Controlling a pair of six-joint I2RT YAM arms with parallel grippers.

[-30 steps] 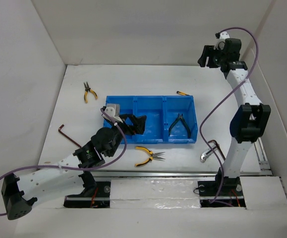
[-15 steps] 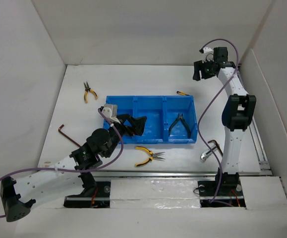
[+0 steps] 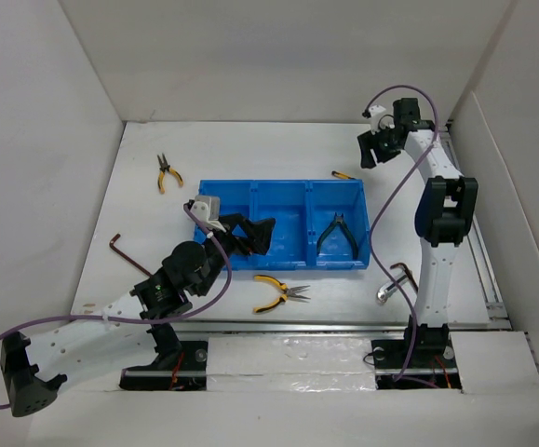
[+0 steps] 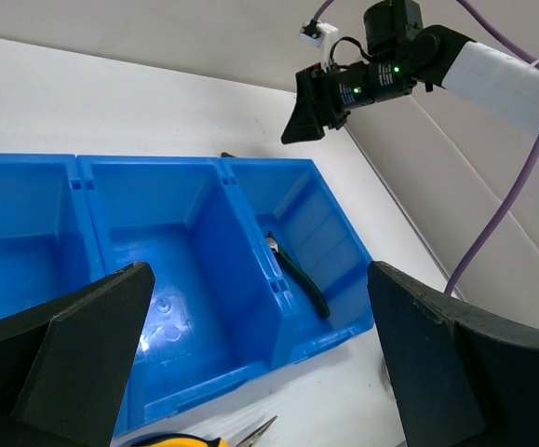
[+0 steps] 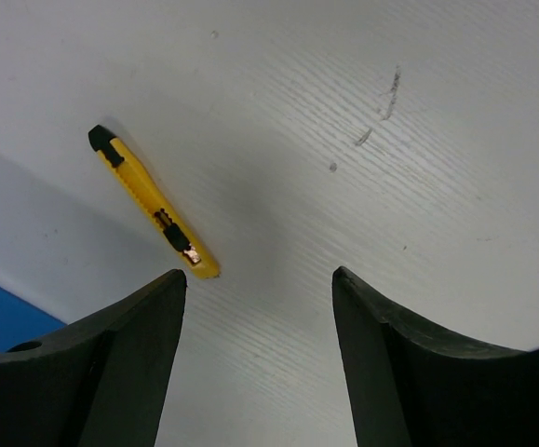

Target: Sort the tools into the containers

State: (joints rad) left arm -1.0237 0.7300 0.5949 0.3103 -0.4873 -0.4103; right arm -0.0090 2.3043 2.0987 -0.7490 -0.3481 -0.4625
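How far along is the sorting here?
Done: dark-handled pliers lie in the blue tray's right compartment. In hand: nothing; the right fingers hang open near the yellow stick tool. Left: that tool, two yellow pliers, two hex keys, a silver piece, all outside the tray.

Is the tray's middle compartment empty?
Empty: the middle compartment shows bare floor in the left wrist view; the pliers lie in the right one.

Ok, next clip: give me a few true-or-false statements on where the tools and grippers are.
1. The dark-handled pliers lie in the right-hand compartment of the blue tray. True.
2. A hex key lies in the middle compartment. False: nothing shows in it.
3. The right gripper is clamped on the yellow-and-black tool. False: its jaws are open; the tool lies untouched on the table.
4. Yellow pliers lie on the table on the tray's near side. True.
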